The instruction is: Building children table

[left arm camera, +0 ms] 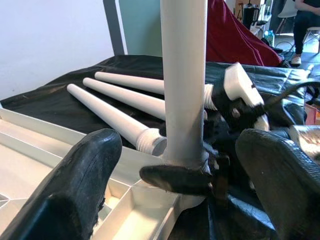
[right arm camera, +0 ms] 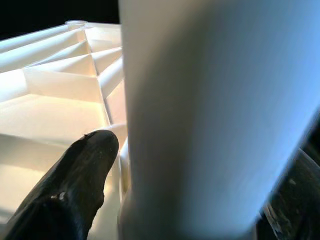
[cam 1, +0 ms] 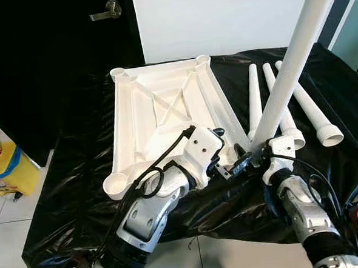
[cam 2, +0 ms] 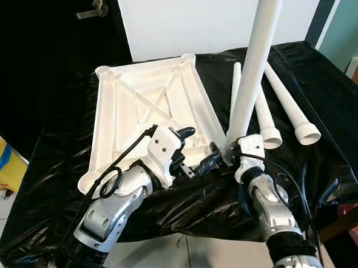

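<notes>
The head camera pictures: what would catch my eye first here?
A long white plastic table leg stands nearly upright at the near right corner of the upside-down white ribbed tabletop, gripped at its base by the right gripper. The left gripper hovers open beside that base. Three more white legs lie on the black plastic sheet to the right.

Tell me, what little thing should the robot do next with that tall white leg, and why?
Probably twist the upright leg down into the near corner socket of the upside-down tabletop. The right end effector grips the leg's base right at that corner, while the left end effector rests open beside it. Three more legs lie waiting on the black cloth.
</notes>
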Robot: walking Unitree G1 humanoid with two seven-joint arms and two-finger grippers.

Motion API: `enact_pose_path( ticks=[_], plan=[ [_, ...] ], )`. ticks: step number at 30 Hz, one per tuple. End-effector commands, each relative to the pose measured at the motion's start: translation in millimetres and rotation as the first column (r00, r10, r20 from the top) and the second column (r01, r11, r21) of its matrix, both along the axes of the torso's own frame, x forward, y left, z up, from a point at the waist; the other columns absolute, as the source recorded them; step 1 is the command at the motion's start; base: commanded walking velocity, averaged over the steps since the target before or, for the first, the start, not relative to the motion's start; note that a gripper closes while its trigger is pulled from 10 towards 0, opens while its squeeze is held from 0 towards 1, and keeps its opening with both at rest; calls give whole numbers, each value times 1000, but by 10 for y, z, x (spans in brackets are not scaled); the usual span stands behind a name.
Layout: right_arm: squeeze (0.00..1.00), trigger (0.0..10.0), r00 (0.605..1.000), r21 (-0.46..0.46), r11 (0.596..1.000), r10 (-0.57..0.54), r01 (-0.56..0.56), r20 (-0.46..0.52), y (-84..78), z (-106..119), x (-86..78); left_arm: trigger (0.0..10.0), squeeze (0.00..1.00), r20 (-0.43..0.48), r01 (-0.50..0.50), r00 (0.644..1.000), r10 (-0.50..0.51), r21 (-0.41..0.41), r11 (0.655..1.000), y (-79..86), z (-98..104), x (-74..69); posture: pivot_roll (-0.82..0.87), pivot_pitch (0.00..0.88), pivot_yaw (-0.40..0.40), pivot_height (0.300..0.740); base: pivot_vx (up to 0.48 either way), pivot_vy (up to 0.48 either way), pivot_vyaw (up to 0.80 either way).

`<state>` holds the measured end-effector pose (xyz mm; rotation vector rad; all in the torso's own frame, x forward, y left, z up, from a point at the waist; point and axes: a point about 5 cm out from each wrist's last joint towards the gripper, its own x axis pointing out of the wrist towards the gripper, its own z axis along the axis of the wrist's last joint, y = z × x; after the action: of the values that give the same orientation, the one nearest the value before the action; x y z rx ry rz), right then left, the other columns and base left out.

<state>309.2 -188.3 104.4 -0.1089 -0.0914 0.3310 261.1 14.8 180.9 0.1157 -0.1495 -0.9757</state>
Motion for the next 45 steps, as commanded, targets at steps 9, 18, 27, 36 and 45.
enact_pose_path(
  ticks=[9,18,27,36,45],
  plan=[
    [0,10000,997,-63,995,75,-76,-14,-41,16,78,10000,0,-8,53,999,-53,16,998,-11,-8,-22,-69,0,10,740,0,0,0],
    [0,0,994,-89,990,109,-111,-24,-59,-17,76,10000,0,-9,43,999,-43,13,999,8,-5,-14,-67,3,9,740,0,0,0],
    [0,10000,994,-85,992,87,-92,-66,-60,-117,48,10000,0,-6,36,999,-36,11,999,16,12,-7,-61,9,8,740,0,0,0],
    [0,10000,994,-93,996,-18,8,-104,-53,-233,31,10000,0,-13,33,999,-33,14,999,19,-9,-20,-58,16,6,740,0,0,0],
    [0,10000,970,4,976,-214,216,-114,45,-282,-3,10000,0,-16,33,999,-33,13,999,15,-10,-26,-54,26,4,740,0,0,0]
  ],
)
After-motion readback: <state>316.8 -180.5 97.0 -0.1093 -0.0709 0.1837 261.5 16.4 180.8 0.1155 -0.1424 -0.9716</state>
